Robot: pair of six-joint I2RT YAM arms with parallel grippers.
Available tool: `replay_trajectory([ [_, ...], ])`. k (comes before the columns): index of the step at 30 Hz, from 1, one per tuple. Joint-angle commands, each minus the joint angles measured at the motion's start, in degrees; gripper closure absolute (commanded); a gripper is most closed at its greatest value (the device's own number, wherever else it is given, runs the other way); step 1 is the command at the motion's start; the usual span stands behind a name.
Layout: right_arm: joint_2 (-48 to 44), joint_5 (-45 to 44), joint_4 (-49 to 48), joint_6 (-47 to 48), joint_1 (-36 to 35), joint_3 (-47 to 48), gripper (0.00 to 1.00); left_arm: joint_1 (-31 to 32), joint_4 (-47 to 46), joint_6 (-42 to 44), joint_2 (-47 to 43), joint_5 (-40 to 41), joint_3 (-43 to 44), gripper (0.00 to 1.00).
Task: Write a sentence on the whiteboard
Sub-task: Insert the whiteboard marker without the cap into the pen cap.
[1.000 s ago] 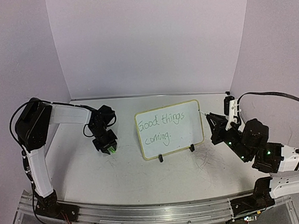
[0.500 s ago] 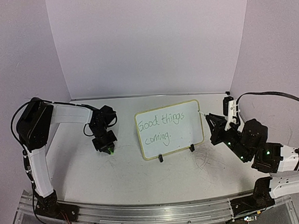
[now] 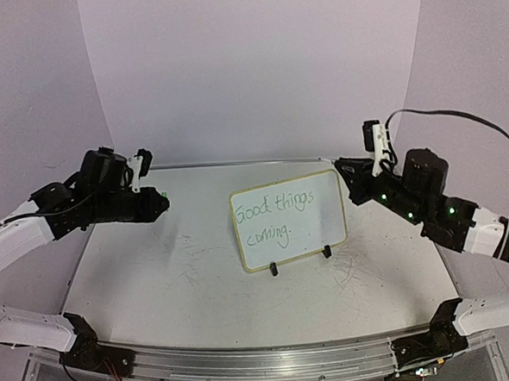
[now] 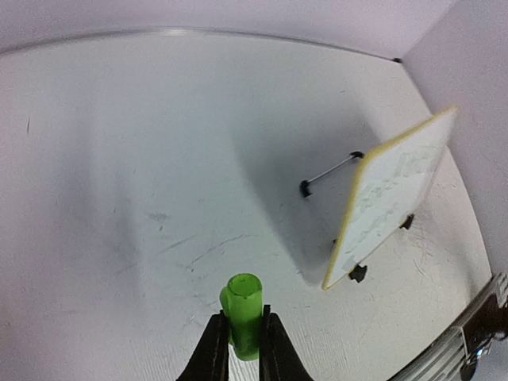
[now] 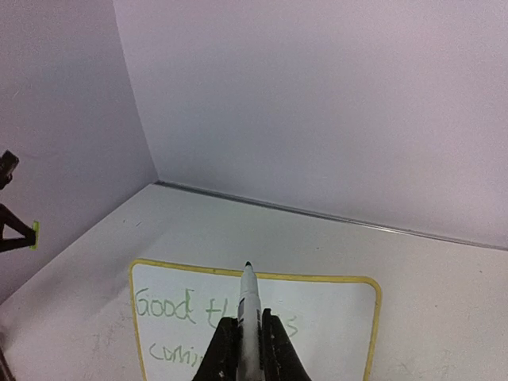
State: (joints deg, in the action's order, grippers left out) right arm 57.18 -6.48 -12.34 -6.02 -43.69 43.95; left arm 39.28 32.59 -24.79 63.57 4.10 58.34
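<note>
The whiteboard (image 3: 319,225) stands tilted back on two black clip feet (image 3: 274,270) near the middle of the scratched counter (image 3: 173,273). The green sentence (image 3: 273,215) "Good things coming." runs across it in two lines. At its 9 o'clock, well apart, the left fingers (image 4: 218,345) clench a green cap (image 4: 244,305). At its 2 o'clock, the right fingers (image 5: 226,349) clamp a white marker (image 5: 249,305), its tip near the board's top edge.

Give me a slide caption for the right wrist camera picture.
The right claw grips a white marker facing the whiteboard, its green sentence partly in view.
</note>
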Motion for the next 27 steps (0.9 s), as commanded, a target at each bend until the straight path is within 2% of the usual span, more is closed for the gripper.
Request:
replay_trajectory([
  [1,7.5,23.6,7.0,1.9,1.2,12.0,1.00,8.0,-5.1,24.4,0.0,7.8,1.3,1.00],
  [3,9.7,28.8,8.0,1.3,1.2,15.3,1.00,14.0,-9.1,34.2,1.3,16.8,1.4,1.00],
  [5,11.9,31.5,8.8,-0.2,1.1,18.2,1.00,18.1,-17.0,42.7,2.1,22.7,-0.2,1.00],
  [8,15.4,33.8,10.6,-3.1,0.4,21.6,1.00,19.9,-29.5,54.6,3.0,24.3,-3.9,1.00],
  [11,17.6,30.1,11.1,-5.7,-2.2,23.2,1.00,21.8,-37.0,62.8,5.7,24.8,-5.8,1.00],
  [15,21.0,26.6,14.5,-7.5,-4.2,26.4,1.00,22.3,-38.5,66.2,8.3,22.0,-5.7,1.00],
  [20,24.8,24.8,17.7,-6.6,-6.4,31.2,1.00,22.5,-38.0,65.9,9.0,17.8,-5.9,1.00],
  [27,27.7,23.4,21.0,-4.6,-8.1,34.8,1.00,22.4,-35.7,65.0,9.7,17.4,-5.7,1.00],
])
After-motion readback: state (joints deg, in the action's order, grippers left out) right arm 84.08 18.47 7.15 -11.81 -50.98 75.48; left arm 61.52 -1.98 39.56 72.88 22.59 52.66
